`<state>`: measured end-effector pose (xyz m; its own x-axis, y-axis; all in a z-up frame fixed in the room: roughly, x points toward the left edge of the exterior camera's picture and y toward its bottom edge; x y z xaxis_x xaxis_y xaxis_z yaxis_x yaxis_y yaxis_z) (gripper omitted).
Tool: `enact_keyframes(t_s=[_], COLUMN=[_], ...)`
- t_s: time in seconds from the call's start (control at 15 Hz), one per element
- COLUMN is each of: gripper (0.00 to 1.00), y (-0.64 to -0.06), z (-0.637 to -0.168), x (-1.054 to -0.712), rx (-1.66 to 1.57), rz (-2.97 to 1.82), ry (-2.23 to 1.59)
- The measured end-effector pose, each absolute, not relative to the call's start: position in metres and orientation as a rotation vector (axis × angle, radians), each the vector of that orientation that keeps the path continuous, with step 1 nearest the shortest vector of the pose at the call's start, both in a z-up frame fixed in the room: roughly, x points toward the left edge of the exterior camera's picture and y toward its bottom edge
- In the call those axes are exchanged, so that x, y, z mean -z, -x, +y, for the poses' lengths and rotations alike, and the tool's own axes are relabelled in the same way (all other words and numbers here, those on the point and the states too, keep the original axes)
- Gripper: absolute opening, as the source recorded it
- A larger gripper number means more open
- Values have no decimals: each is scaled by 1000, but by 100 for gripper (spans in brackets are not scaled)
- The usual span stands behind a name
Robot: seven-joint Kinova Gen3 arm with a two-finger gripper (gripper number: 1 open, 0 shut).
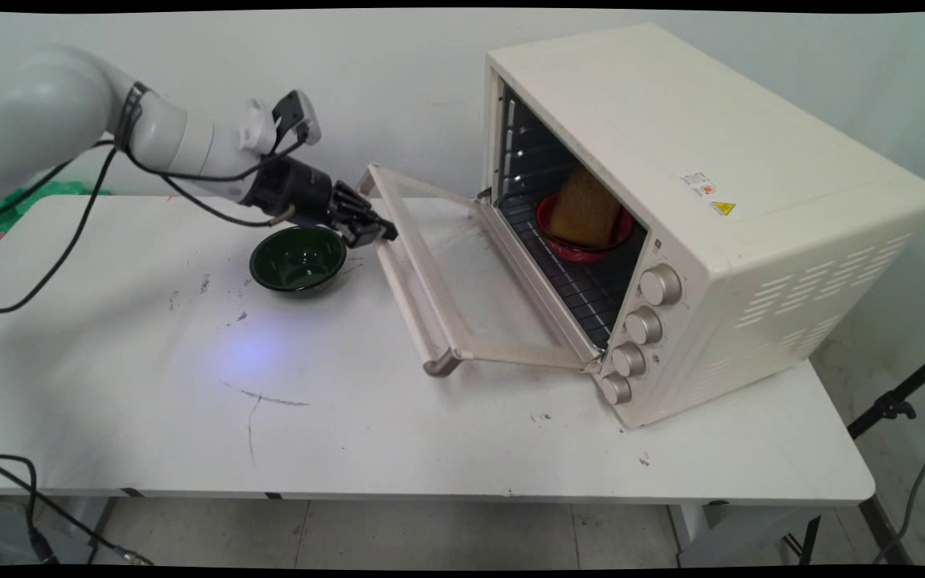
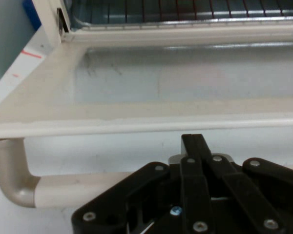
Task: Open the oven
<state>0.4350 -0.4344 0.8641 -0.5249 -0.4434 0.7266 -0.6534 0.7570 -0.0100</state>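
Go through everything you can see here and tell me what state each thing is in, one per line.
oven door: open, folded partway down
gripper: shut, at the door's handle
green bowl: upright, empty, on the table
red bowl: on the oven rack, holding a brown food piece

The lowered oven door (image 1: 430, 273) blocks the table's (image 1: 350, 417) middle. The green bowl (image 1: 299, 258) stands just left of it. Bare tabletop extends in front of both.
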Motion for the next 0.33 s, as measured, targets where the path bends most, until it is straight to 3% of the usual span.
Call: enact_keyframes(t_s=[0.33], gripper=[0], y=[-446], z=[-430], x=[-838], rx=[-356], rz=[-2226], ry=[-777])
